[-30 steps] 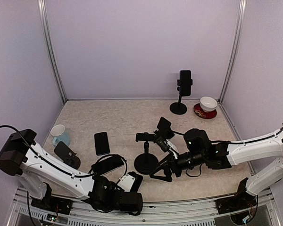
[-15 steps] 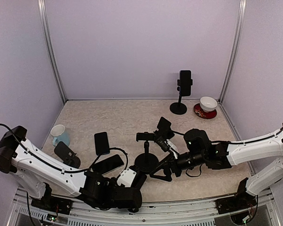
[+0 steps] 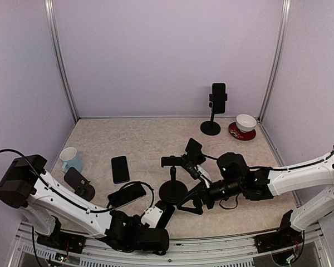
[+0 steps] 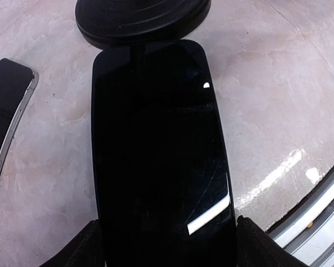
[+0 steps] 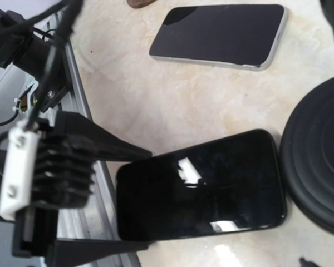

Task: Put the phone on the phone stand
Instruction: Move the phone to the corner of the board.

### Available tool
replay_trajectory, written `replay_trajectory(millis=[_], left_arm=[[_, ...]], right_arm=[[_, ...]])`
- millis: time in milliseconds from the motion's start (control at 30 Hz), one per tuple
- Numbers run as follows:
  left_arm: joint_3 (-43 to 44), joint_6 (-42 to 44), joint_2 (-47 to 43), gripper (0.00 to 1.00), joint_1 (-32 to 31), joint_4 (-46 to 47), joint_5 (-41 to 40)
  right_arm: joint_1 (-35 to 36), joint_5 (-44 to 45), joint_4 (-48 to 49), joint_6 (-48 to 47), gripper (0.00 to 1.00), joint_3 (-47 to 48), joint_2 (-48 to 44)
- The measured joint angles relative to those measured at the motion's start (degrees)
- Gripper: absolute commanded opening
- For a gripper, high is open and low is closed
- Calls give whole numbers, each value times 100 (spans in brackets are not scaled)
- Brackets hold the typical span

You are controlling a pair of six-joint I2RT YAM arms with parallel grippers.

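Near edge: the left gripper holds the phone by its near end. Its fingers pinch the two long sides, jaws set fairly wide to span the width. The phone lies glossy face up, close to flat and low over the table; cannot tell whether it touches. Its long axis runs straight out from the jaws toward the stand, and its far end sits just beside the round base, with a small gap showing in the right wrist view. A second phone lies flat to the left, apart and not involved. The left arm lies low along the near edge, wrist at bottom centre, gripper aimed away and slightly right at the stand. Judgement: the clamp sits atop the post, well above the base, so the phone must be raised and tipped on end before it can seat; pushed forward as it lies, it would only hit the base. Just right of the base, the right gripper hangs with jaws wide apart and nothing between them. The right arm reaches in low from the right.
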Motion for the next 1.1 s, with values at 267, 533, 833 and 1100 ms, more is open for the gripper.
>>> replay_trajectory(millis=[267,533,833,1100], left_arm=[[-57,72,133,82,2,323,-122],[-173,20,275,95,0,804,-396],[-334,-107,358,82,-13,1349,-501],[-463,-184,358,66,-37,1545,-640]], right_arm=[[0,48,-146,9,100,0,0],[0,57,-190,2,100,0,0],[0,61,-192,0,100,0,0],[0,61,-190,0,100,0,0]])
